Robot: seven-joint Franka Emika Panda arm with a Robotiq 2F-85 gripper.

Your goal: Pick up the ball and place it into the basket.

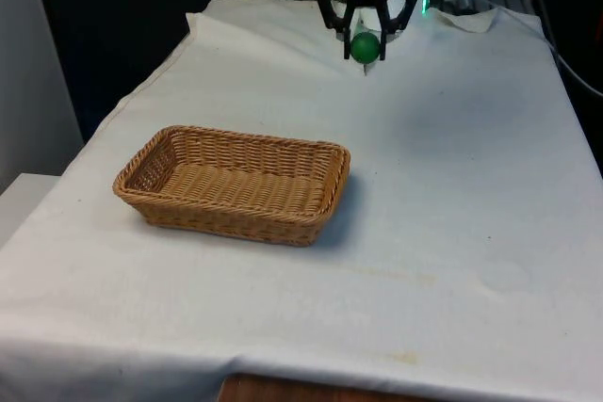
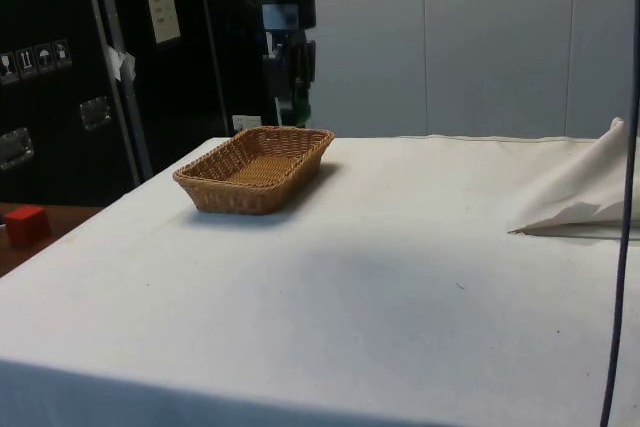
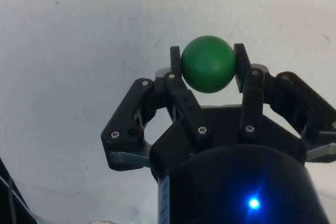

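Two fingers [image 3: 176, 64] pinch green ball [image 3: 208, 64]; basket [image 1: 236, 185] partly hides them sideways.

The hand [image 1: 366, 47], carrying the green ball [image 1: 366, 46], hangs above bare cloth at the far end of the worktop [image 1: 452, 195], well apart from the basket [image 1: 233, 184]. Between them lies only flat white cloth. The basket's rim is low and its inside holds nothing, open from above. A fold of bunched cloth [image 2: 580, 192] rises at the worktop's edge in the side view, well away from the basket.
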